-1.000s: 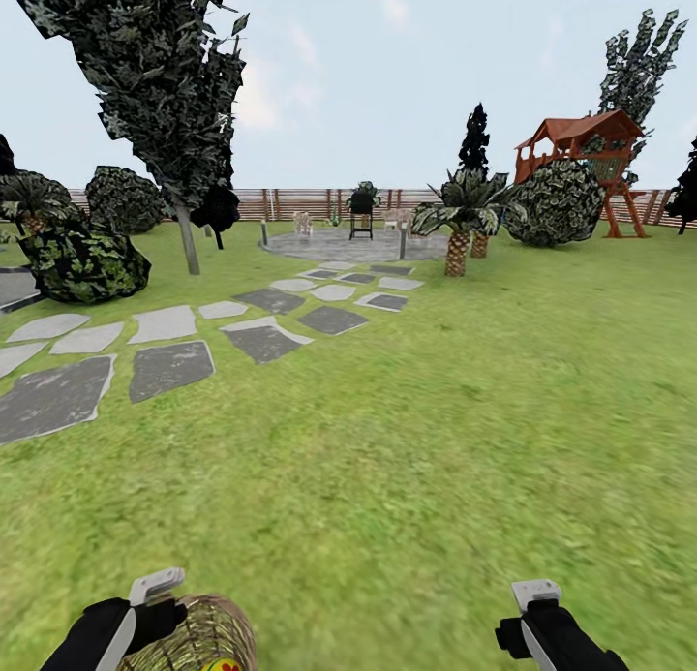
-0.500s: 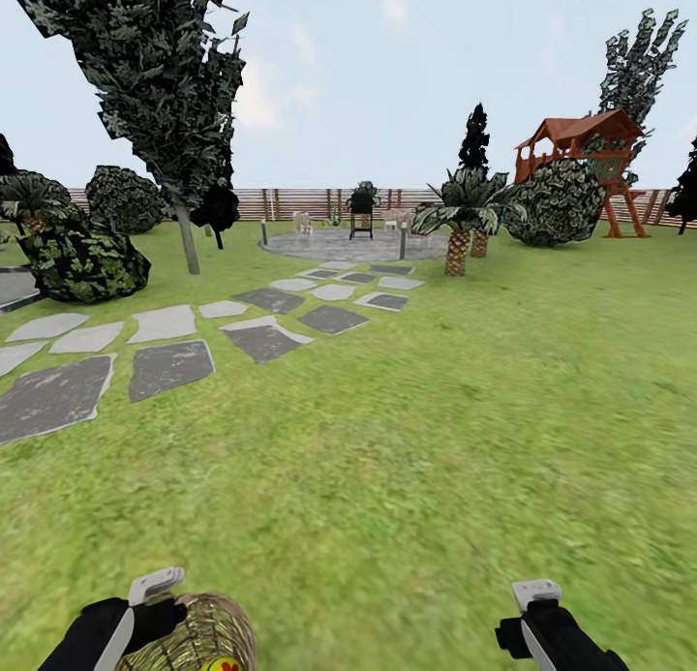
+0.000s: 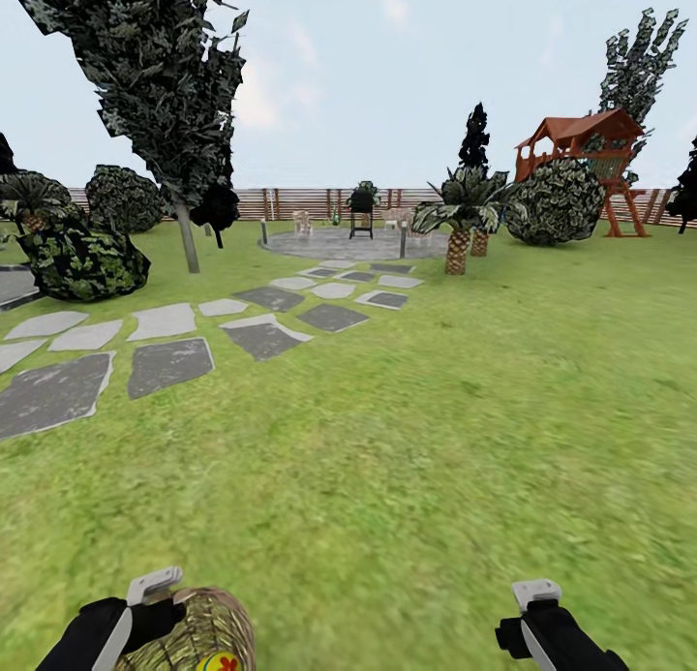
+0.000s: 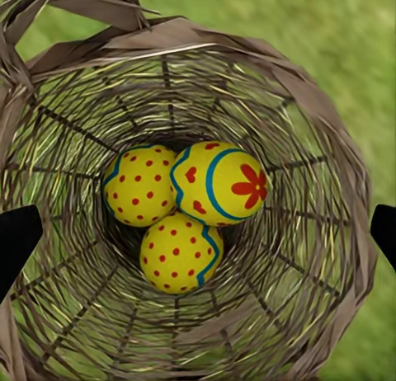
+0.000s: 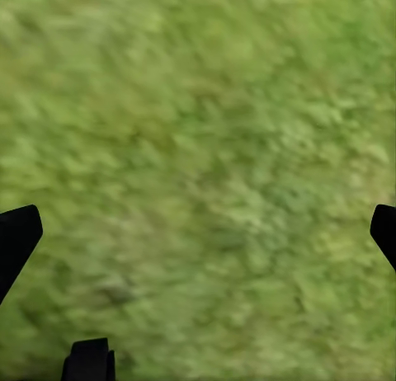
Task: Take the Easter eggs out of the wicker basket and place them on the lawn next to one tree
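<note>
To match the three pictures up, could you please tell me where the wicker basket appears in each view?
Head view: the wicker basket sits at the bottom left edge, beside the left gripper.
Left wrist view: seen from above, three Easter eggs inside.
Right wrist view: not in it.
Shared landmark: the lawn.

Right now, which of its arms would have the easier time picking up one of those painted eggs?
Probably the left. The left gripper looks open, fingertips apart over the wicker basket, looking straight down on three Easter eggs in its bottom. The right gripper, also open, has just lawn beneath it.
</note>
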You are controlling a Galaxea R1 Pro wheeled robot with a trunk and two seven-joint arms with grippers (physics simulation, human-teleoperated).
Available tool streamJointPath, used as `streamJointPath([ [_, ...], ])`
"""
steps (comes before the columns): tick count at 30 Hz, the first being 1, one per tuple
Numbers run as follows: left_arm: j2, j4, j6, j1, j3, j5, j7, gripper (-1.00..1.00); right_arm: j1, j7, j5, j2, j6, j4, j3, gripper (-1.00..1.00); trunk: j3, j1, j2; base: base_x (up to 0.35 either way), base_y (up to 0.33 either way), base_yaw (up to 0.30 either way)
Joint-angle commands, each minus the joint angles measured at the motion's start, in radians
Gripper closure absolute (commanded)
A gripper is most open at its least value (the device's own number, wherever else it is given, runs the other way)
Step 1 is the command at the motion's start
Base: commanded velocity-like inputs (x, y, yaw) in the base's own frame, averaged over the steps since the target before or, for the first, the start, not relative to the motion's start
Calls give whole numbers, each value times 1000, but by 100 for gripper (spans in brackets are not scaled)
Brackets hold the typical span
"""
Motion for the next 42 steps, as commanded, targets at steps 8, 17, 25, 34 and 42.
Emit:
streamJointPath([
  [8, -3, -1, 6, 0, 4, 6, -2, -100, -1, -6, -3, 0, 6, -2, 7, -100, -26, 31, -57, 0, 0, 0],
  [17, -8, 0, 6, 0, 2, 4, -2, -100, -1, -6, -3, 0, 5, -1, 7, -100, -54, 65, -120, 0, 0, 0],
  [25, -8, -1, 6, 0, 2, 4, -2, -100, -1, -6, -3, 0, 5, 0, 7, -100, -79, 96, -176, 0, 0, 0],
  [34, -8, 0, 6, 0, 2, 4, -2, -100, -1, -6, -3, 1, 5, 0, 8, -100, -108, 130, -239, 0, 0, 0],
  [42, -10, 0, 6, 0, 1, 4, -2, -100, -1, -6, -3, 2, 5, 0, 9, -100, -133, 161, -295, 0, 0, 0],
])
